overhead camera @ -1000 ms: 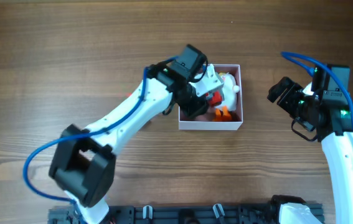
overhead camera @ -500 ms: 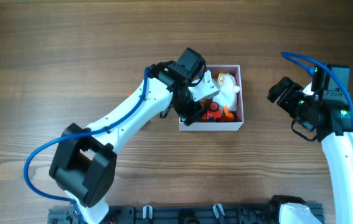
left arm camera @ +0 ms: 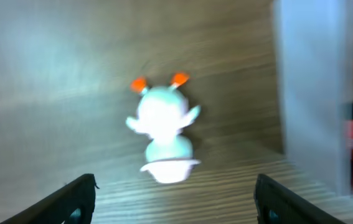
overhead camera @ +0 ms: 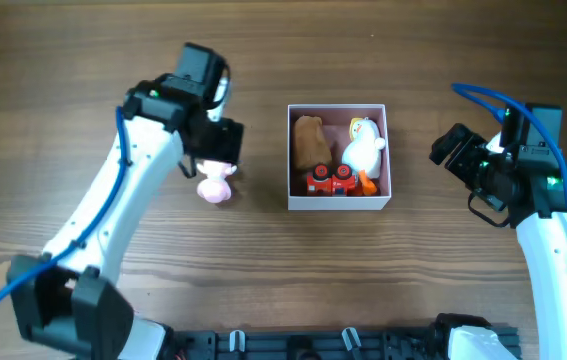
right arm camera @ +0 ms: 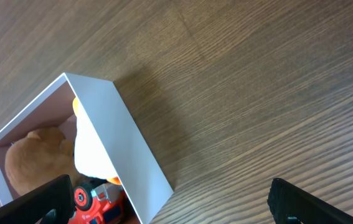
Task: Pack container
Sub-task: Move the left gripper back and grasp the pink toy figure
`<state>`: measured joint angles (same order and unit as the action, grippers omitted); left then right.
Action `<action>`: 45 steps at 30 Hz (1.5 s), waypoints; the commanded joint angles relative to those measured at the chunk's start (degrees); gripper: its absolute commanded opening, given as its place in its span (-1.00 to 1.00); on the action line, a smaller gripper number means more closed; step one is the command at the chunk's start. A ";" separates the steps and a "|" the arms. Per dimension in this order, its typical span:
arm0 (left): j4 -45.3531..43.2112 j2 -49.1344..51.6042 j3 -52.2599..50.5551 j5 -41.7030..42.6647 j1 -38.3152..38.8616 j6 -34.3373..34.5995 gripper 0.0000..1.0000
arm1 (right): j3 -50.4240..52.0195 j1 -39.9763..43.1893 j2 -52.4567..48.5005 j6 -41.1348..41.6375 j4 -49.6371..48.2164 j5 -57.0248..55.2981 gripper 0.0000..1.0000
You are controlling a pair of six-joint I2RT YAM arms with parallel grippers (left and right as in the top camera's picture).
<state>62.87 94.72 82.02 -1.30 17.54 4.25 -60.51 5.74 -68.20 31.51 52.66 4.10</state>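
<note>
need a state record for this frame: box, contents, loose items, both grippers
container: lidless, white walls, pink inside
inside: brown toy, white toy, red wheeled toy
outside: small pale toy, on the table left of the container, apart from it
left gripper: open, empty, above the small pale toy
right gripper: open, empty, right of the container, not touching it
left to pack: probably the small pale toy

White arm shells [overhead camera: 113,205], black joints [overhead camera: 98,310], blue cables [overhead camera: 475,93], green lights [overhead camera: 484,151], black tool fingers [left arm camera: 70,199]
</note>
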 commanded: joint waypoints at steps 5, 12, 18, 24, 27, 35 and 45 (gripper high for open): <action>-2.51 8.28 -7.39 4.92 -4.22 2.93 0.60 | -0.50 0.13 -0.26 0.59 -0.13 0.70 0.99; -6.62 10.45 -12.50 7.56 -4.20 4.39 0.50 | -0.50 0.13 -0.26 0.61 -0.13 0.70 0.99; -8.94 10.84 -12.76 8.00 -4.15 4.37 0.46 | -0.50 0.13 -0.26 0.59 -0.11 0.70 0.99; -11.96 11.39 -14.51 8.57 -4.15 4.33 0.34 | -0.50 0.13 -0.26 0.61 -0.13 0.70 0.99; -12.09 11.39 -15.32 9.77 -4.15 4.35 -0.10 | -0.50 0.13 -0.26 0.59 -0.13 0.70 0.99; -0.24 8.76 -6.19 11.30 -3.63 3.43 -0.75 | -0.50 0.13 -0.26 0.59 -0.13 0.70 0.99; 3.96 4.72 13.51 11.30 13.86 -10.43 -0.92 | -0.50 0.13 -0.26 0.59 -0.11 0.70 0.99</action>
<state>69.17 100.62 94.39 8.54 24.91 2.48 -60.53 5.74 -68.20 31.51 52.69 4.10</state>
